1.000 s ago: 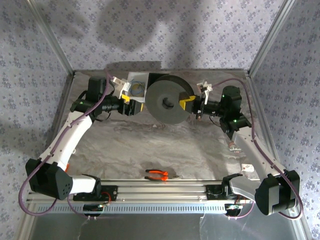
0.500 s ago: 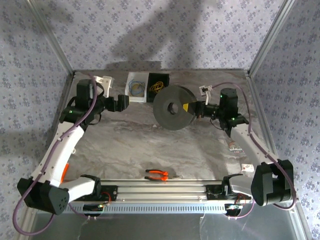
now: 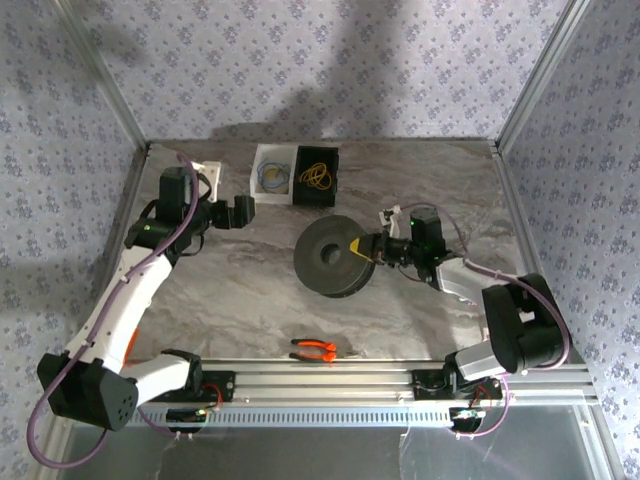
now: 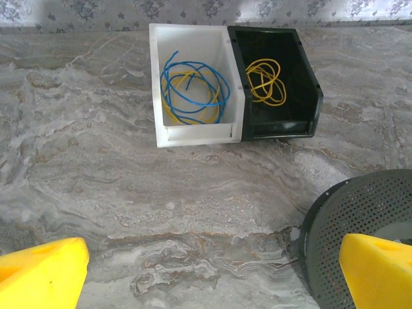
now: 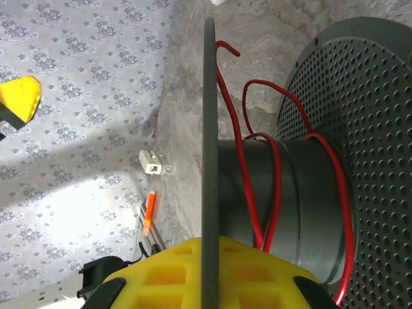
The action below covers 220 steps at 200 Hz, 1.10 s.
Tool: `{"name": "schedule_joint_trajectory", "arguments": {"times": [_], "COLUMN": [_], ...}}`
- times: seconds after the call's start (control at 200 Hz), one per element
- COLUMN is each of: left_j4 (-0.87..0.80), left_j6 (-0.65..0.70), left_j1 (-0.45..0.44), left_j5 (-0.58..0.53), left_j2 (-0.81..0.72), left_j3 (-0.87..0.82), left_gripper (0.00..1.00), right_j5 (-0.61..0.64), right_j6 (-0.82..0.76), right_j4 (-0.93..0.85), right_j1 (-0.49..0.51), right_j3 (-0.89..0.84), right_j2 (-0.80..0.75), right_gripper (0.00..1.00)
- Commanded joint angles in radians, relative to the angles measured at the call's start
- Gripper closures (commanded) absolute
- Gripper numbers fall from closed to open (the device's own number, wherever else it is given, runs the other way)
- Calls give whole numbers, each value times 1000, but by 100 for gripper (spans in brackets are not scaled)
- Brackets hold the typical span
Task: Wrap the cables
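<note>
Red cable (image 5: 351, 219) sits in loose turns round the hub of the grey reel (image 3: 330, 257), mid-bench. Its free end sits inside the flange rim. Reel is tilted, face up toward the top camera. Right tool (image 3: 362, 247) is clamped on the flange. Left tool (image 3: 243, 210) is spread wide and empty, toward the far-left corner.

Free table (image 3: 230, 290) lies left of the spool (image 3: 325, 262); the white bin (image 3: 272, 199), black bin (image 3: 316, 201) and pliers (image 3: 314, 349) border it.

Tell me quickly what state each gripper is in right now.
Left gripper: open, holding nothing.
Right gripper: closed on the rim of the spool, which carries the red cable.
</note>
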Motion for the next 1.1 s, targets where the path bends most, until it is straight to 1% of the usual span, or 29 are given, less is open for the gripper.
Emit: {"name": "schedule_joint_trajectory", "arguments": {"times": [0.0, 0.105, 0.18, 0.22, 0.375, 0.405, 0.47, 0.535, 0.69, 0.795, 0.81, 0.849, 0.924, 0.959, 1.034, 1.094], "left_j4": [47, 54, 54, 57, 57, 57, 57, 57, 53, 55, 56, 55, 52, 51, 50, 51], "left_j6": [-21, -29, -33, -34, -39, -41, -40, -42, -42, -42, -42, -42, -39, -40, -38, -37], "left_j1": [4, 4, 4, 4, 4, 4, 4, 4, 4, 4, 4, 4, 4, 4, 4, 5], "left_j5": [8, 17, 23, 25, 31, 33, 36, 39, 44, 48, 48, 50, 50, 49, 48, 44], "left_j2": [10, 16, 22, 24, 30, 31, 33, 38, 48, 52, 52, 52, 50, 49, 50, 49], "left_j3": [-7, -14, -18, -17, -18, -18, -18, -17, -10, -8, -7, -8, -7, -6, -8, -10], "left_gripper": [0, 0, 0, 0, 0, 0, 0, 0, 0, 0, 0, 0, 0, 0, 0, 0], "right_j5": [61, 112, 151, 171, 215, 221, 234, 249, 284, 302, 304, 305, 320, 326, 348, 373], "right_j6": [42, 26, -12, -41, -98, -109, -129, -145, -185, -188, -218, -233, -261, -275, -311, -340], "right_j4": [93, 73, 22, -22, -108, -125, -165, -196, -275, -324, -330, -351, -401, -429, -492, -545], "right_j1": [17, 23, 30, 38, 69, 78, 87, 92, 100, 98, 98, 98, 100, 100, 99, 93], "right_j3": [-18, -27, -17, -3, 44, 54, 72, 84, 104, 118, 120, 128, 147, 157, 174, 185], "right_j2": [52, 104, 132, 142, 173, 179, 187, 191, 179, 162, 159, 149, 126, 116, 88, 63], "right_gripper": [100, 100, 100, 97, 96, 95, 89, 86, 73, 70, 69, 67, 58, 51, 31, 21]}}
